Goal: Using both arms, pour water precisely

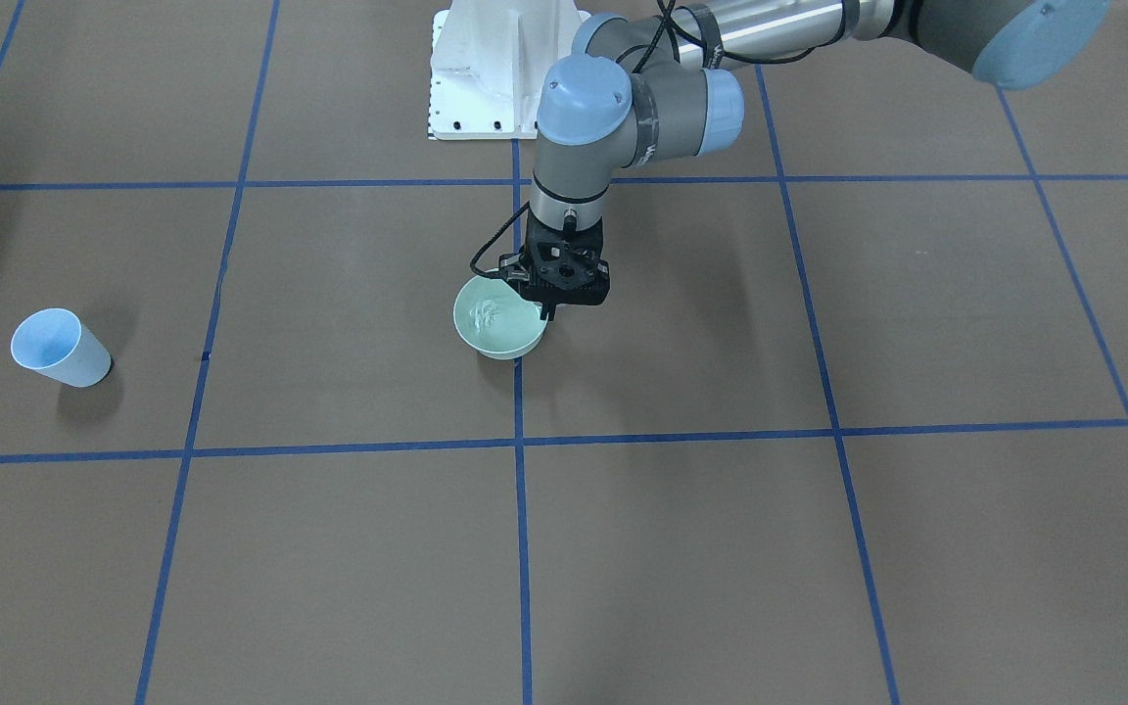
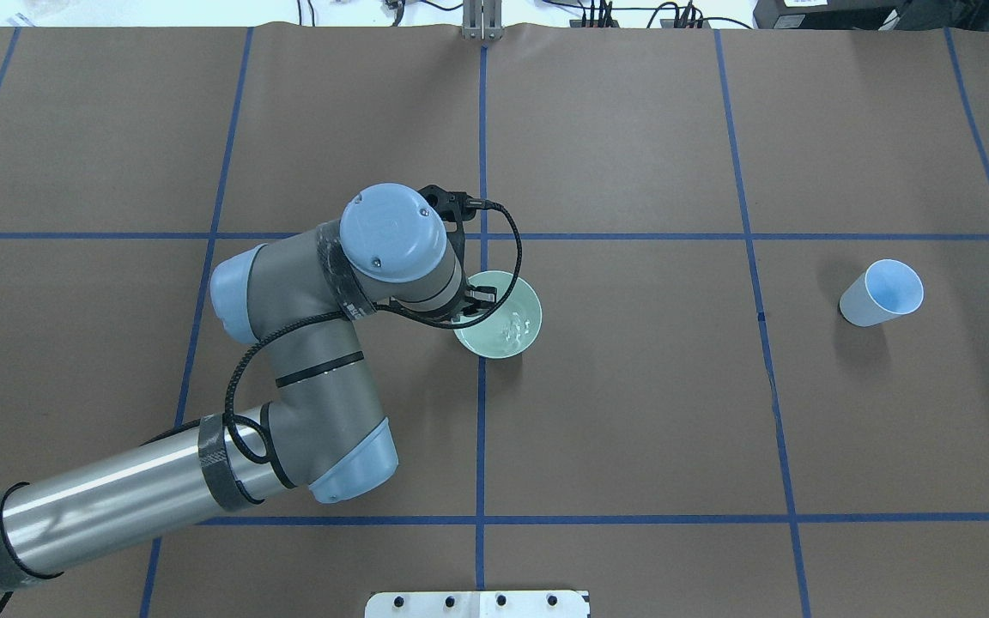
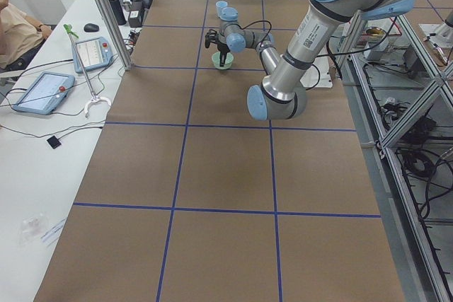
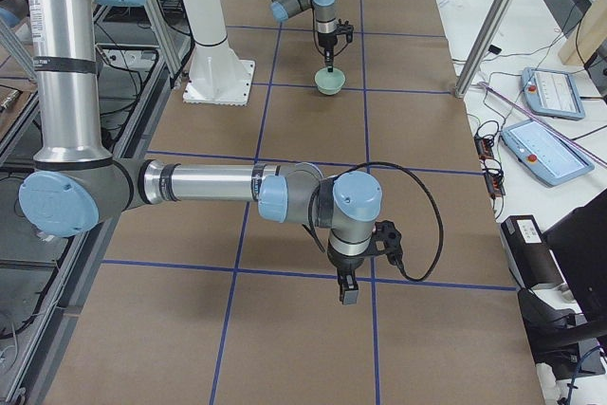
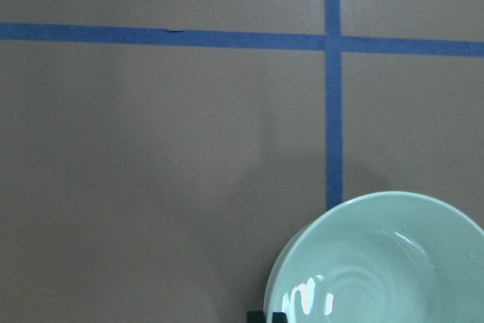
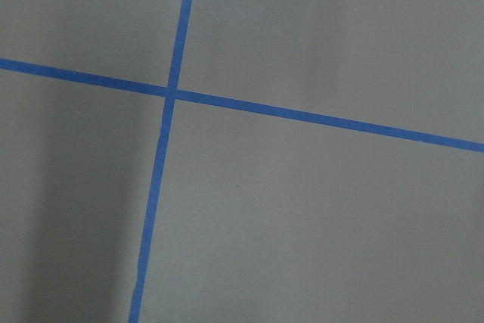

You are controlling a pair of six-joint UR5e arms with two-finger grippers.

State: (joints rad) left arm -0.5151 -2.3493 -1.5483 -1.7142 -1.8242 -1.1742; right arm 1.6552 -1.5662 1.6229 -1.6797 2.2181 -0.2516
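Observation:
A pale green bowl point(image 1: 497, 333) point(image 2: 503, 330) sits near the table's middle, on a blue tape line. Water point(image 1: 486, 311) point(image 5: 318, 296) glistens as a shallow pool inside it. My left gripper point(image 1: 546, 311) point(image 2: 470, 305) points straight down at the bowl's rim on the robot's left, its fingers close together on that rim. A pale blue cup point(image 1: 60, 348) point(image 2: 881, 293) stands alone far off on the robot's right. My right gripper point(image 4: 349, 293) hangs over bare table near that end; I cannot tell if it is open or shut.
Brown paper with a blue tape grid point(image 2: 482, 429) covers the table. The white pedestal base point(image 1: 495, 69) stands behind the bowl. A side bench holds tablets point(image 3: 42, 90) and cables, and a person's arm point(image 3: 14, 33) shows beside it.

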